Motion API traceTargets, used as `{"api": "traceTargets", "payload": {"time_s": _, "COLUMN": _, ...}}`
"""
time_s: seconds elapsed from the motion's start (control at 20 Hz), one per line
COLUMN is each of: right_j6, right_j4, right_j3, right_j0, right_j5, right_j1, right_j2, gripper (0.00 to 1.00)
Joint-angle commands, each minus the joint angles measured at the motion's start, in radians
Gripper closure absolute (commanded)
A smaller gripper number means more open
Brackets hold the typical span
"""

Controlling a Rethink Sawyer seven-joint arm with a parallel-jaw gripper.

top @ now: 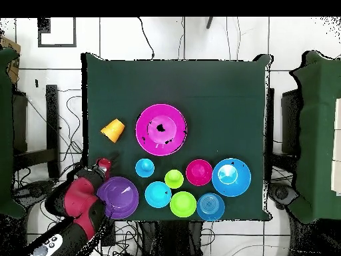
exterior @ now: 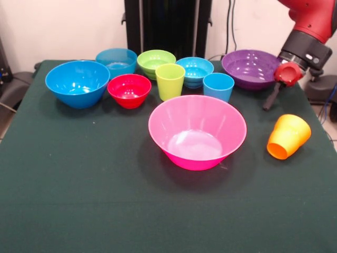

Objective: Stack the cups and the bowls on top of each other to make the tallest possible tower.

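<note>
The huge pink bowl [exterior: 197,132] [top: 161,129] stands upright and empty mid-table. Behind it stand the lime green cup [exterior: 170,81] [top: 174,179] and the light blue cup [exterior: 218,87] [top: 144,167], both upright. The orange cup [exterior: 288,137] [top: 113,130] lies on its side at the right. The large blue bowl [exterior: 77,83], red bowl [exterior: 129,89], small blue bowl [exterior: 116,60], lime green bowl [exterior: 156,62], ribbed cyan bowl [exterior: 195,71] and purple bowl [exterior: 250,68] stand apart, nothing stacked. My gripper [exterior: 269,101] [top: 106,162] hangs just in front of the purple bowl, behind the orange cup, holding nothing that I can see.
The dark green table [exterior: 79,200] has open cloth in front of the pink bowl. The red and black arm [exterior: 308,31] comes in at the upper right. Chairs and cables lie round the table in the overhead view.
</note>
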Motion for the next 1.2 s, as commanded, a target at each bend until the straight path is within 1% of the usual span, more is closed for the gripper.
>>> {"api": "traceTargets", "payload": {"time_s": 0.05, "right_j6": 0.220, "right_j4": 0.096, "right_j3": 0.048, "right_j0": -0.037, "right_j5": -0.022, "right_j1": 0.017, "right_j2": 0.220, "gripper": 0.00}}
{"api": "traceTargets", "payload": {"time_s": 0.2, "right_j6": 0.199, "right_j4": 0.109, "right_j3": 0.056, "right_j0": -0.037, "right_j5": -0.030, "right_j1": 0.013, "right_j2": 0.222, "gripper": 0.00}}
{"api": "traceTargets", "payload": {"time_s": 0.4, "right_j6": 0.193, "right_j4": 0.115, "right_j3": 0.056, "right_j0": -0.044, "right_j5": -0.072, "right_j1": 0.005, "right_j2": 0.241, "gripper": 0.00}}
{"api": "traceTargets", "payload": {"time_s": 0.5, "right_j6": 0.180, "right_j4": 0.136, "right_j3": 0.053, "right_j0": -0.010, "right_j5": -0.048, "right_j1": 0.003, "right_j2": 0.212, "gripper": 0.00}}
{"api": "traceTargets", "payload": {"time_s": 0.6, "right_j6": 0.174, "right_j4": 0.089, "right_j3": 0.079, "right_j0": -0.040, "right_j5": -0.080, "right_j1": -0.080, "right_j2": 0.265, "gripper": 0.00}}
{"api": "traceTargets", "payload": {"time_s": 0.65, "right_j6": 0.176, "right_j4": 0.094, "right_j3": 0.079, "right_j0": -0.032, "right_j5": -0.069, "right_j1": -0.113, "right_j2": 0.273, "gripper": 0.00}}
{"api": "traceTargets", "payload": {"time_s": 0.85, "right_j6": 0.182, "right_j4": 0.161, "right_j3": 0.036, "right_j0": 0.027, "right_j5": 0.003, "right_j1": -0.163, "right_j2": 0.232, "gripper": 0.00}}
{"api": "traceTargets", "payload": {"time_s": 0.9, "right_j6": 0.181, "right_j4": 0.165, "right_j3": 0.030, "right_j0": 0.026, "right_j5": 0.005, "right_j1": -0.180, "right_j2": 0.235, "gripper": 0.00}}
{"api": "traceTargets", "payload": {"time_s": 1.0, "right_j6": 0.191, "right_j4": 0.200, "right_j3": -0.008, "right_j0": 0.062, "right_j5": 0.075, "right_j1": -0.180, "right_j2": 0.174, "gripper": 0.00}}
{"api": "traceTargets", "payload": {"time_s": 1.1, "right_j6": 0.189, "right_j4": 0.215, "right_j3": -0.027, "right_j0": 0.072, "right_j5": 0.100, "right_j1": -0.196, "right_j2": 0.151, "gripper": 0.00}}
{"api": "traceTargets", "payload": {"time_s": 1.15, "right_j6": 0.209, "right_j4": 0.227, "right_j3": -0.055, "right_j0": 0.094, "right_j5": 0.151, "right_j1": -0.181, "right_j2": 0.103, "gripper": 0.00}}
{"api": "traceTargets", "payload": {"time_s": 1.2, "right_j6": 0.212, "right_j4": 0.233, "right_j3": -0.059, "right_j0": 0.097, "right_j5": 0.160, "right_j1": -0.185, "right_j2": 0.095, "gripper": 0.00}}
